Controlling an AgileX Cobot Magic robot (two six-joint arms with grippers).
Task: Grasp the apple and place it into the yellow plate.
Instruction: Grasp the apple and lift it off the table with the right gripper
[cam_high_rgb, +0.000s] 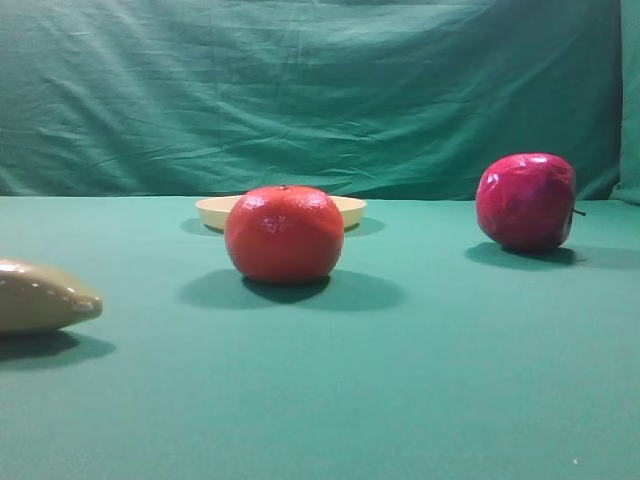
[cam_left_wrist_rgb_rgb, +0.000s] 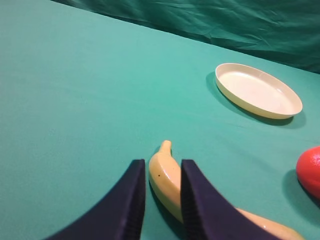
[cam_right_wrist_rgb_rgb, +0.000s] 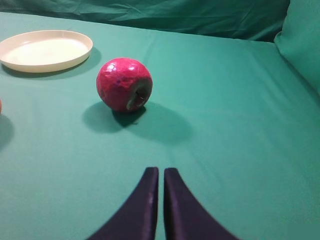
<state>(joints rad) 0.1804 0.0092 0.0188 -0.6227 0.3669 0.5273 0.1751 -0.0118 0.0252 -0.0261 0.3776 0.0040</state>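
green cloth table (cam_high_rgb: 420, 400), one apple (cam_high_rgb: 526, 200), one yellow plate (cam_high_rgb: 213, 211), one tomato, one banana (cam_high_rgb: 40, 295)

The apple (cam_right_wrist_rgb_rgb: 123, 84) is glossy and faintly faceted; the yellow plate (cam_right_wrist_rgb_rgb: 46, 50) is smooth, satin plastic; matt green cloth covers the worktop (cam_high_rgb: 450, 380).

apple (cam_right_wrist_rgb_rgb: 123, 84): glossy deep crimson-magenta, with a dark stem hollow
plate (cam_left_wrist_rgb_rgb: 258, 90): pale cream-yellow, plain
tomato: red, shiny, smooth, with a small dark spot on top
banana (cam_left_wrist_rgb_rgb: 167, 179): pale yellow with a tiny dark speck; looks olive-tan in the high view
tablecloth (cam_high_rgb: 400, 390): plain teal green
backdrop (cam_high_rgb: 300, 90): darker green, creased cloth
left gripper (cam_left_wrist_rgb_rgb: 163, 195): dark navy fingers
right gripper (cam_right_wrist_rgb_rgb: 160, 197): dark navy fingers
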